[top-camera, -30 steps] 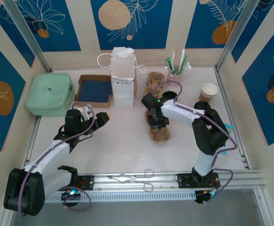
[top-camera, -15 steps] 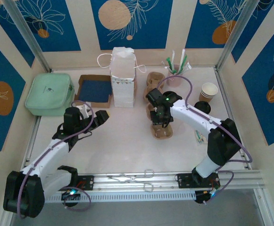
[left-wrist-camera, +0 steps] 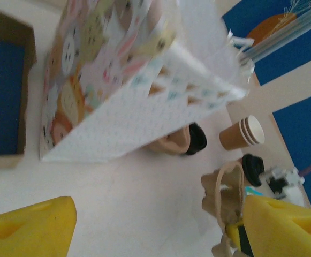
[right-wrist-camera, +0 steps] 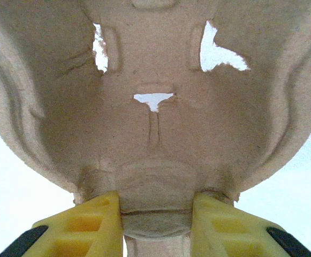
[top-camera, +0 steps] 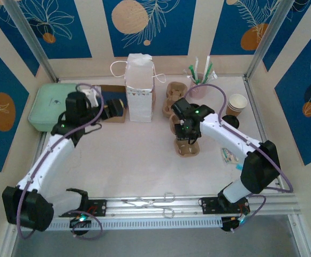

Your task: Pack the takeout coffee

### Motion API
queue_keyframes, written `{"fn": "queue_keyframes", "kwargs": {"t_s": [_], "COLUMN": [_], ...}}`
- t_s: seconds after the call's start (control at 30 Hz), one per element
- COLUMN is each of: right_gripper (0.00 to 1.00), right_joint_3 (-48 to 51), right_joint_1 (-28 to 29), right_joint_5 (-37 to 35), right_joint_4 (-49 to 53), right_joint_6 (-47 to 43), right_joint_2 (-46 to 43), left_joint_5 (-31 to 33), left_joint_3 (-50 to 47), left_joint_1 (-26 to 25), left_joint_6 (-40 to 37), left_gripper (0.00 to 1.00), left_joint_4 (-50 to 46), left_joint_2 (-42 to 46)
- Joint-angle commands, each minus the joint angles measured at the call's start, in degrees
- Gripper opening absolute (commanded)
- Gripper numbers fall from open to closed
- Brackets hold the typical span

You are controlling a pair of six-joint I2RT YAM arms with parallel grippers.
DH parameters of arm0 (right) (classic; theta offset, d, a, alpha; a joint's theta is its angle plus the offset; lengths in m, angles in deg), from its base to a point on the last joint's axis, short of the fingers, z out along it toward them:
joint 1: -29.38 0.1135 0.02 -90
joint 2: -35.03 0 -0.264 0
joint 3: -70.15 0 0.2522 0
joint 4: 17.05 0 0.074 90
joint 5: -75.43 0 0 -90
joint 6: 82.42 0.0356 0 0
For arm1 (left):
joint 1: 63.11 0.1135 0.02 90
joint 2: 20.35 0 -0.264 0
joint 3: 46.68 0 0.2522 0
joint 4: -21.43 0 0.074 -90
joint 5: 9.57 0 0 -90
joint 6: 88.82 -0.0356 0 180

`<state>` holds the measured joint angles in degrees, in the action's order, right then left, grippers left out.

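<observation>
The takeout coffee [left-wrist-camera: 184,141] is on the surface just beside the lower right corner of the patterned paper bag [left-wrist-camera: 118,91], near the middle of the left wrist view, and neither tool touches it. The right tool [right-wrist-camera: 156,219] is clamped narrow on a moulded ridge of the pulp cup carrier [right-wrist-camera: 155,107]. The left tool [left-wrist-camera: 155,227] stands wide and empty, facing the bag's side. The step in hand looks like positioning the carrier. Next it should be set flat and released, then the cup gripped below its lid and seated upright in a well.
</observation>
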<state>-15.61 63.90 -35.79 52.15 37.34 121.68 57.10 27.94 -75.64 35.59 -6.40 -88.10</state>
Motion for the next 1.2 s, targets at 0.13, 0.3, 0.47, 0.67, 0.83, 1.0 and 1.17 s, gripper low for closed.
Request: {"fn": "queue_keyframes", "kwargs": {"t_s": [0.13, 0.3, 0.47, 0.67, 0.83, 1.0, 1.17], "right_gripper": [0.3, 0.3, 0.3, 0.29, 0.29, 0.28, 0.28], "right_joint_3": [0.2, 1.0, 2.2, 3.2, 3.4, 3.7, 4.3], "right_joint_1": [-1.3, -1.7, -2.4, -2.7, -2.7, -2.8, -2.9], "right_joint_5": [1.4, 1.8, 1.9, 2.7, 2.7, 2.5, 2.4], "right_joint_4": [1.6, 1.6, 1.2, 0.5, 0.5, 0.6, 0.6], "right_joint_6": [-1.1, -1.1, -1.1, -0.8, -0.7, -0.6, -0.4], "right_joint_2": [-3.5, -4.8, -6.1, -6.3, -6.8, -7.5, -8.4], "left_joint_5": [5.8, 6.2, 8.7, 11.3, 11.8, 12.9, 15.5], "left_joint_3": [24.9, 37.5, 48.3, 58.5, 62.7, 67.3, 70.6], "left_joint_1": [0.6, 0.4, -0.6, -1.6, -2.8, -3.7, -4.5], "left_joint_6": [-10.1, -11.6, -14.9, -17.5, -18.0, -18.6, -19.7], "left_gripper": [0.77, 0.71, 0.64, 0.55, 0.54, 0.53, 0.42], "left_joint_4": [-15.8, -20.5, -27.1, -33.4, -35.2, -38.0, -40.8], "left_joint_2": [-15.3, -25.6, -34.2, -41.5, -45.0, -48.4, -50.4]}}
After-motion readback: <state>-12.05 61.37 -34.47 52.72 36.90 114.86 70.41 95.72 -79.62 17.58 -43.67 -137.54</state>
